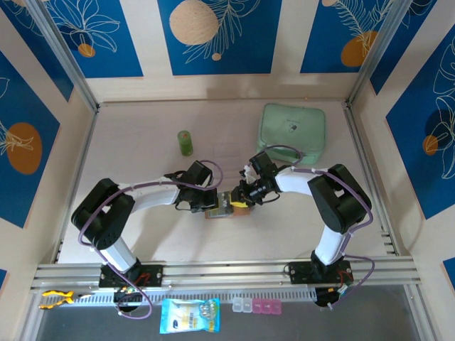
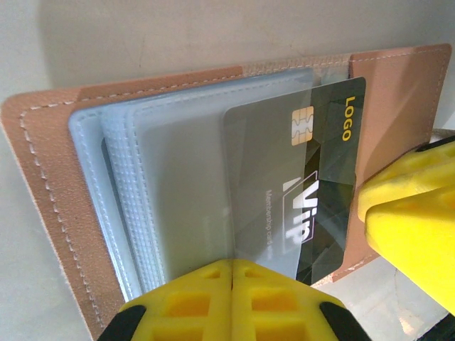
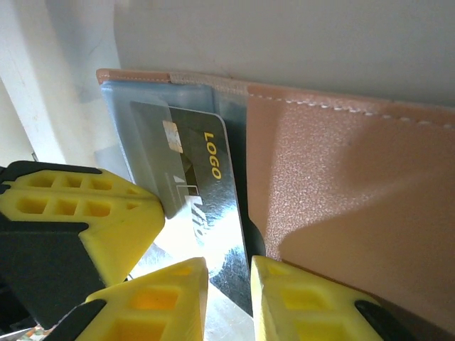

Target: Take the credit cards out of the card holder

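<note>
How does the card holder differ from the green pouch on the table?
The card holder is salmon-tan, the pouch mint green. The card holder is far smaller than the pouch. The card holder lies open with a dark card sticking out; the pouch sits alone farther back. Both are roughly rectangular.

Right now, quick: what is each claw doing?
Left claw: closed, tips against the card holder.
Right claw: around the dark VIP card; part open, not gripping yet.
</note>
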